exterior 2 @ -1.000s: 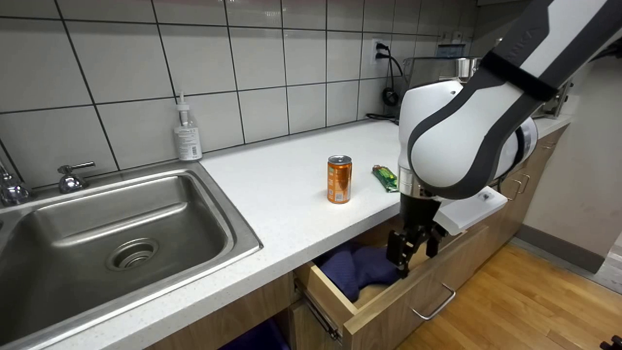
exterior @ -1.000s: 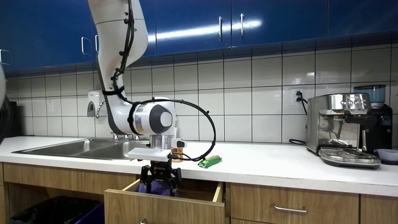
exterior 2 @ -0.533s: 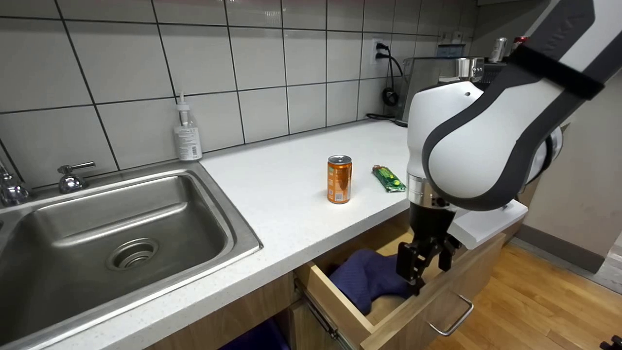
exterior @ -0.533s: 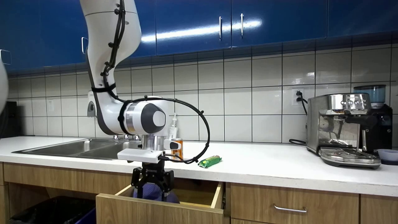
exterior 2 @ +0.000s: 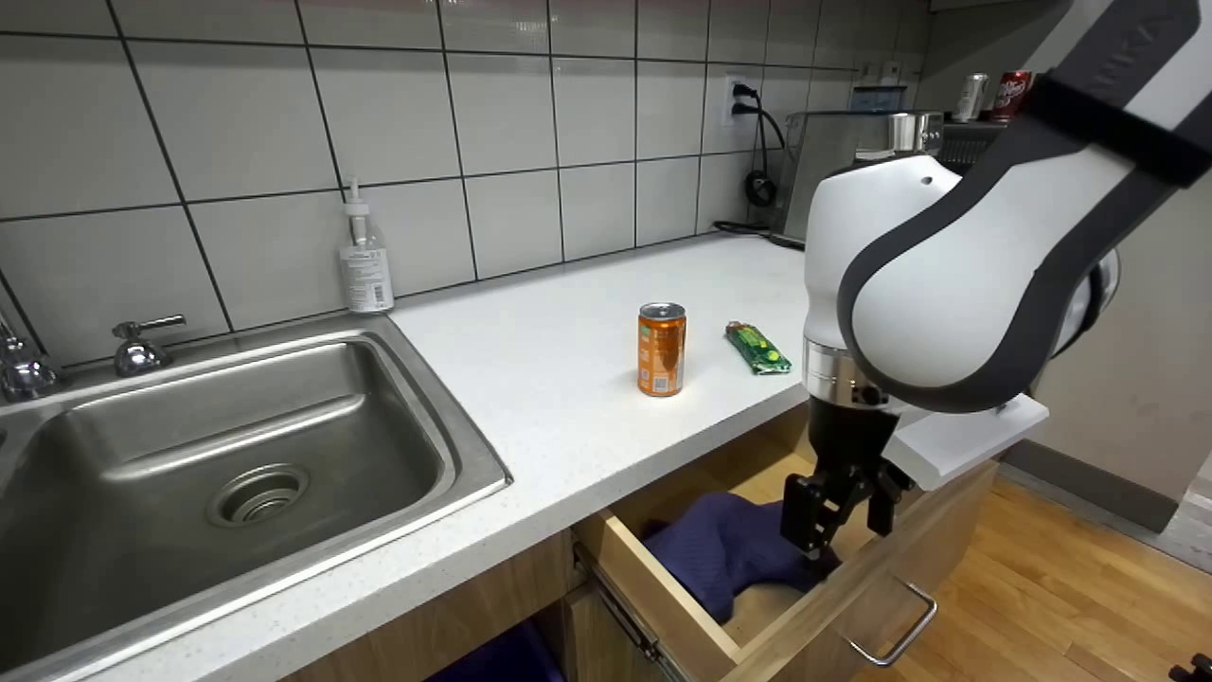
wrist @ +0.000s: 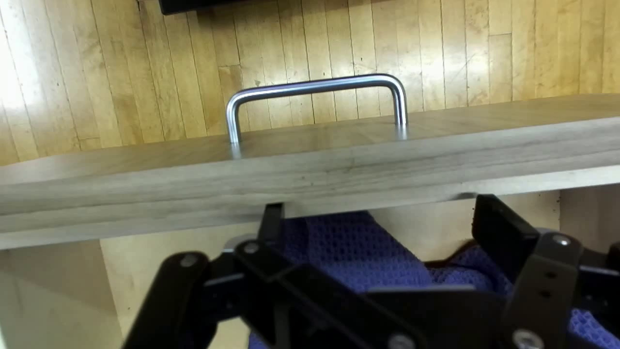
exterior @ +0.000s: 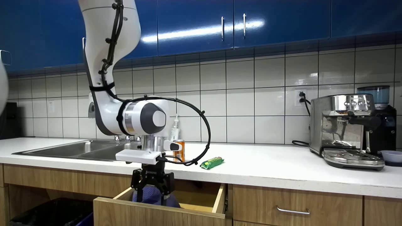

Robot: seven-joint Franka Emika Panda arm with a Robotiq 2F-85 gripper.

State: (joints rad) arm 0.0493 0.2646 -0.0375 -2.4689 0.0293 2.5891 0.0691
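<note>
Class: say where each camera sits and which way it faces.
An exterior view: before the counter, facing it roughly square on; arm and fingers show.
An exterior view: near the sink, looking down along the counter; arm and fingers show.
Wrist view: on the arm, looking down at drawer and floor; fingers show.
Both exterior views share the orange can and drawer.

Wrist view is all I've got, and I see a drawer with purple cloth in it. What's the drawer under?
Observer: The drawer sticks out from under a white counter.
Operator: Ooh! Is anything standing up there?
Observer: Yes, an orange can stands upright on it.
Operator: Cool, what's that near?
Observer: A green packet lies close by, not touching it.
</note>
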